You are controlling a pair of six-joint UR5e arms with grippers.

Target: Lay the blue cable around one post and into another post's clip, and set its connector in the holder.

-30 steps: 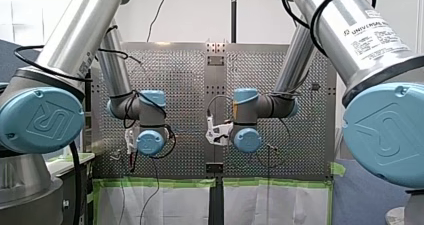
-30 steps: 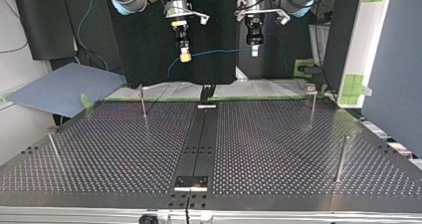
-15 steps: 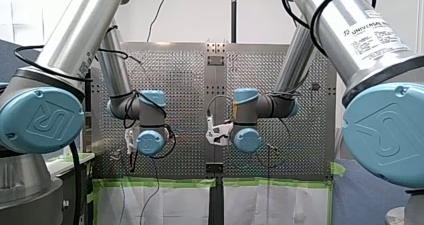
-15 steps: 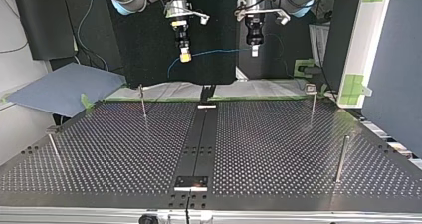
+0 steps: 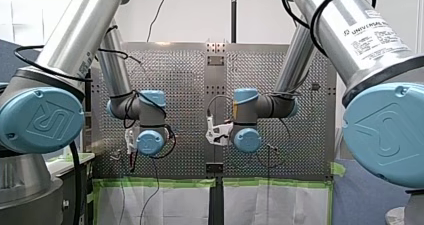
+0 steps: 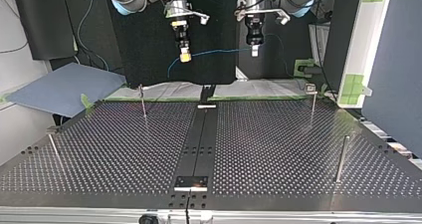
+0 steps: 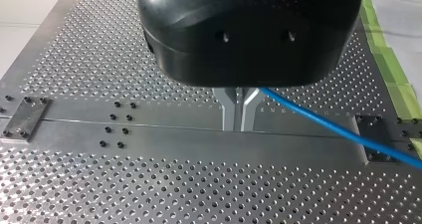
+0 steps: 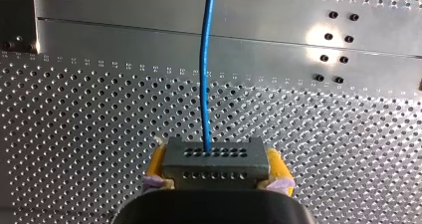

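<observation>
Top view shows both grippers high above the far side of the table (image 6: 278, 149), with the blue cable (image 6: 219, 51) stretched between them in the air. My right gripper (image 6: 185, 57) comes in at this view's left and my left gripper (image 6: 254, 51) at its right. Beside my right gripper a part of the cable hangs down in a loose curve. Four thin posts (image 6: 143, 100) stand upright on the table, two near its far edge and two nearer to the camera. The cable is well apart from all of them.

Right wrist view shows my right gripper closed on the connector (image 8: 214, 157), a dark grey block with rows of small holes. The yellow pads (image 8: 276, 168) press on its two sides. The cable comes out of the middle of the block and runs straight ahead over the table.

Left wrist view shows the two metal fingers (image 7: 228, 112) of my left gripper almost together, pinching the cable between them. From there the cable goes off to one side, above the dark strip (image 7: 164, 134) that crosses the middle of the table.
</observation>
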